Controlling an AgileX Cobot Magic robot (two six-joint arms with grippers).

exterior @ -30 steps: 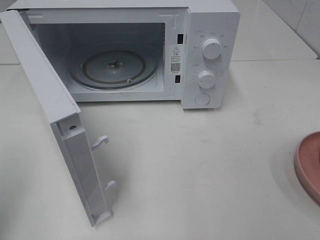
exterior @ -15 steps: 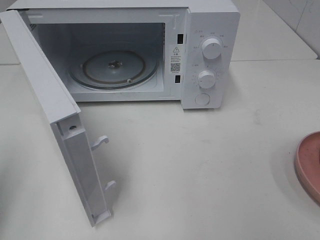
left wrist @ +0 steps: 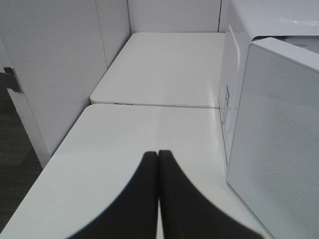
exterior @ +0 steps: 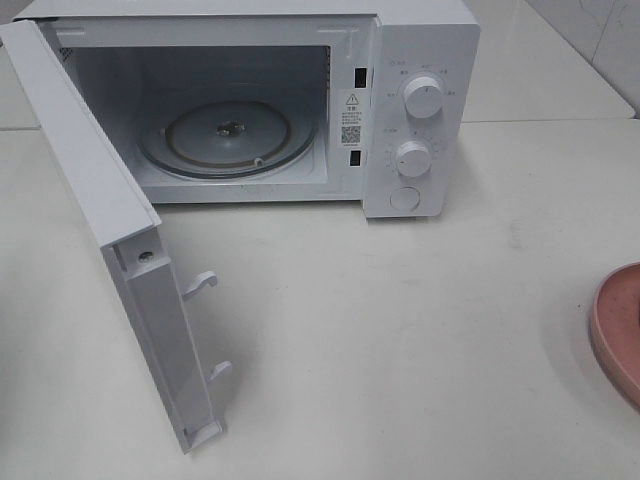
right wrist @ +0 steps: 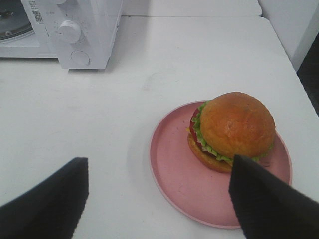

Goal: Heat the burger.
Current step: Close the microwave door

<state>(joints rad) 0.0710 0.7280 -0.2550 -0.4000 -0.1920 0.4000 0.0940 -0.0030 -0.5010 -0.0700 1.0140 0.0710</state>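
The burger [right wrist: 231,130], tan-brown bun with a green lettuce edge, sits on a pink round plate [right wrist: 174,169] in the right wrist view. My right gripper [right wrist: 157,191] hovers open over the plate's near side, its dark fingers spread wide, the burger a little beyond them. In the exterior high view only the plate's edge [exterior: 618,330] shows at the right border; the burger is out of frame there. The white microwave [exterior: 420,60] stands at the back with its door [exterior: 120,250] swung open and the glass turntable [exterior: 228,138] bare. My left gripper [left wrist: 158,154] is shut, beside the microwave's outer wall [left wrist: 274,149].
The microwave door juts forward over the left of the white table [exterior: 400,340]. Two knobs [exterior: 424,98] and a round button are on the control panel. In the left wrist view the table edge drops to a dark floor [left wrist: 15,179], with white partition walls behind.
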